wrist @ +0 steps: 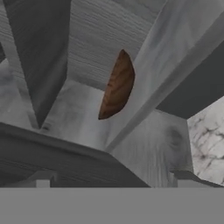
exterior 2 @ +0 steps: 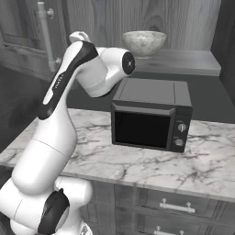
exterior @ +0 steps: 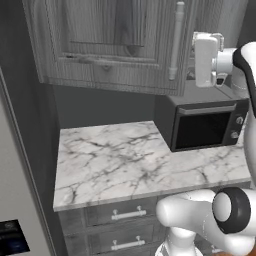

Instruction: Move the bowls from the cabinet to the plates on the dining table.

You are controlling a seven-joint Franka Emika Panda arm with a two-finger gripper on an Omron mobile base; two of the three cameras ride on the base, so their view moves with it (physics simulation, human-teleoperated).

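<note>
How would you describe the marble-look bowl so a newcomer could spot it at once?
Start at the black microwave on the marble counter. On the open grey cabinet shelf above it sits the white bowl, upright, grey-veined, unlike the dark brown wooden bowl.

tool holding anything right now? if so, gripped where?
Nothing held. In the hand view the tool is open and empty, fingertips wide apart; the brown wooden bowl sits ahead inside the cabinet, untouched.
</note>
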